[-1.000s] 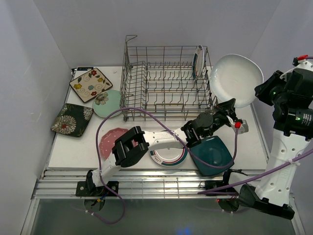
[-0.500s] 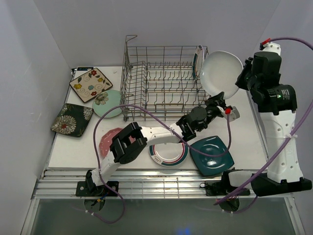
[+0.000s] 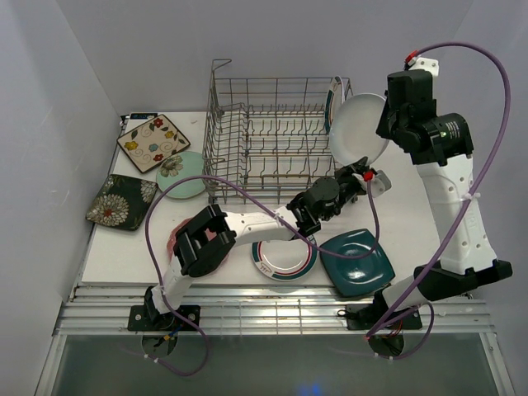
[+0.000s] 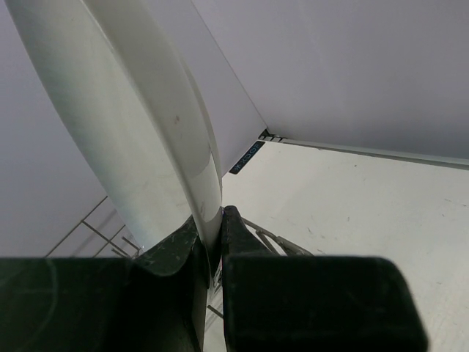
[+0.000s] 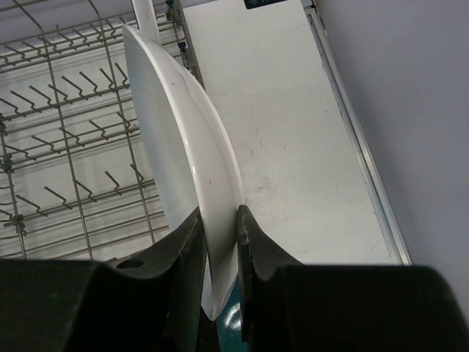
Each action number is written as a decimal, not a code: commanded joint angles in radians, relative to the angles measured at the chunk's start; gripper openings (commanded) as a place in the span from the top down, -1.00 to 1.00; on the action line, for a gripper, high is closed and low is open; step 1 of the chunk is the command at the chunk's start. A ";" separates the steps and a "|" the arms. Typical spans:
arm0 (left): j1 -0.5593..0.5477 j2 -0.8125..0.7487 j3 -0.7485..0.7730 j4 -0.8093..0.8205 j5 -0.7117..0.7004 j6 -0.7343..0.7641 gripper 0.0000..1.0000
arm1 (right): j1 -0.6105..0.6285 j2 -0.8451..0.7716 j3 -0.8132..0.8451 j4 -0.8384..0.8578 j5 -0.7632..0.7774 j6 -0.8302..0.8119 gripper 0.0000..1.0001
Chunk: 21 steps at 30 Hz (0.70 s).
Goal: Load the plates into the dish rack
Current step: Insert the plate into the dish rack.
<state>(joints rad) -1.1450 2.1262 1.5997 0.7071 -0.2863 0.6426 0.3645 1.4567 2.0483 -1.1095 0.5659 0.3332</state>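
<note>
White oval plate (image 3: pixel 359 125) upright beside dish rack (image 3: pixel 247 132), left hand (image 4: pixel 212 224) and right hand (image 5: pixel 218 216) both clamping its rim

The top external view looks down from high behind the near edge, taking in the whole table (image 3: pixel 124 247) and dish rack (image 3: pixel 272 140). Both wrist views sit close, edge-on to the white oval plate (image 5: pixel 190 147); the right one also faces the rack. All 3 share that plate.
</note>
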 commanded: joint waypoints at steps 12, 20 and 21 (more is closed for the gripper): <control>-0.005 -0.046 0.025 0.012 0.085 -0.104 1.00 | 0.028 0.070 0.161 0.119 -0.020 0.044 0.85; 0.011 -0.009 0.074 -0.009 0.125 -0.179 1.00 | 0.028 0.102 0.179 0.128 0.023 0.027 0.85; 0.019 -0.005 0.080 -0.017 0.136 -0.191 1.00 | 0.028 0.106 0.182 0.129 0.023 0.023 0.84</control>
<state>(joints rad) -1.1305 2.1250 1.6051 0.6521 -0.2504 0.5148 0.3687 1.5723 2.1426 -1.1763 0.6144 0.3054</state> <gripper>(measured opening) 0.189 0.240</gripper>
